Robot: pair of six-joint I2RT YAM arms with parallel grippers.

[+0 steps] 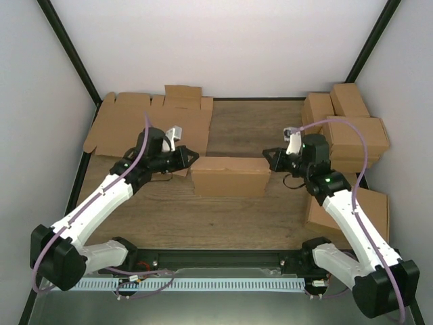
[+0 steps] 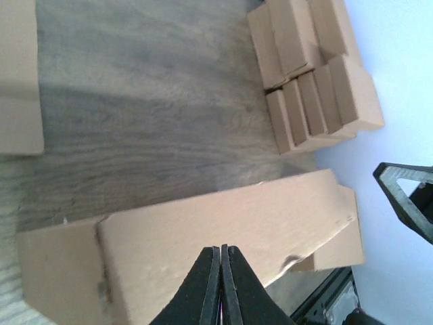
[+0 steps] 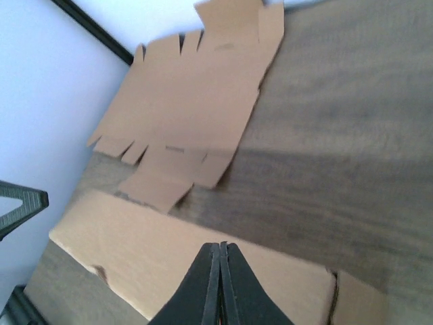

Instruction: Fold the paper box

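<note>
The paper box (image 1: pixel 230 175) is a closed brown cardboard box lying flat mid-table, its long side facing me. My left gripper (image 1: pixel 193 157) is shut and empty, its tip at the box's left end. My right gripper (image 1: pixel 268 157) is shut and empty, its tip at the box's right end. In the left wrist view the shut gripper (image 2: pixel 221 249) points over the box's top (image 2: pixel 203 230). In the right wrist view the shut gripper (image 3: pixel 220 245) points over the box's top (image 3: pixel 149 254). I cannot tell whether either tip touches the cardboard.
Flat notched cardboard sheets (image 1: pixel 149 125) lie at the back left, also in the right wrist view (image 3: pixel 196 101). Several brown cartons (image 1: pixel 345 125) are stacked at the back right, also in the left wrist view (image 2: pixel 311 68). Another carton (image 1: pixel 352 210) lies under my right arm.
</note>
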